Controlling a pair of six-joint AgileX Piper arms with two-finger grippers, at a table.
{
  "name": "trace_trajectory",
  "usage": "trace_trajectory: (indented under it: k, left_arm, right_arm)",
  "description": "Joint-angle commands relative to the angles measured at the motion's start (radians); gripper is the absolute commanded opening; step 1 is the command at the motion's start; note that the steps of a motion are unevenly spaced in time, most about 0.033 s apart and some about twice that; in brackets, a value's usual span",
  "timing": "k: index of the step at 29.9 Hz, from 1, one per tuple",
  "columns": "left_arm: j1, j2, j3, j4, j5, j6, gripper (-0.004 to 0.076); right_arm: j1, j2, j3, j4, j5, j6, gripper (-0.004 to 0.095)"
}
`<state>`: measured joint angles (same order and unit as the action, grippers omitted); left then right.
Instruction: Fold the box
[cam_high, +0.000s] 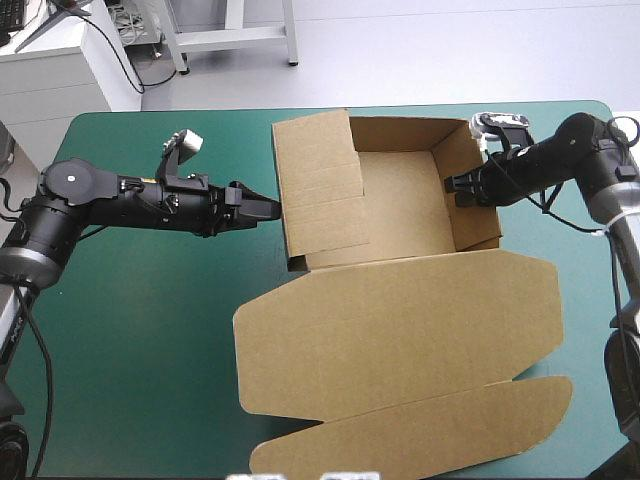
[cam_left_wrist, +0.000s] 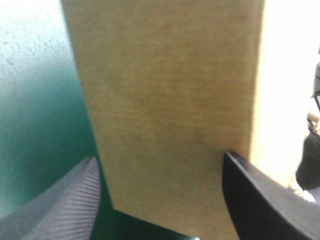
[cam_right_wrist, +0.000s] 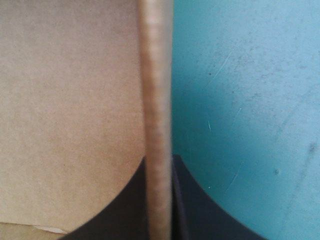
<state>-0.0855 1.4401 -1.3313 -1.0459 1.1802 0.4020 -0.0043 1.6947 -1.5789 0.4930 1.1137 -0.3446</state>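
The brown box (cam_high: 405, 205) stands as an open tray on the teal-green table, its lid (cam_high: 400, 330) lying flat toward the near edge with a curved flap (cam_high: 420, 440) beyond it. The left wall panel (cam_high: 320, 190) leans inward over the tray. My left gripper (cam_high: 268, 208) is at that panel's outer face; in the left wrist view the gripper (cam_left_wrist: 160, 159) is open, with the brown board (cam_left_wrist: 170, 100) ahead of and between its fingers. My right gripper (cam_high: 460, 190) is shut on the box's right wall (cam_high: 470, 190); the wall's edge (cam_right_wrist: 156, 100) runs between its black fingers (cam_right_wrist: 200, 212).
Teal-green cover (cam_high: 140, 330) lies bare to the left of the lid and beneath the left arm. The lid's curved flap reaches the table's near edge. The right wall stands close to the table's right side (cam_high: 575, 250).
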Motion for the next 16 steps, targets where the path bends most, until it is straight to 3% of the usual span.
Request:
trace_trajectory:
  k: [1,16]
  left_arm:
    - [-0.002,-0.034,-0.026,-0.112,0.018,0.023,0.0494]
    - [-0.002,-0.034,-0.026,-0.099,0.025,0.048,0.0494]
  right_arm:
    - [0.038,-0.046,-0.025,0.014,-0.052,0.034,0.0003]
    - [0.184,-0.044,-0.025,-0.002,-0.137,0.131,0.0003]
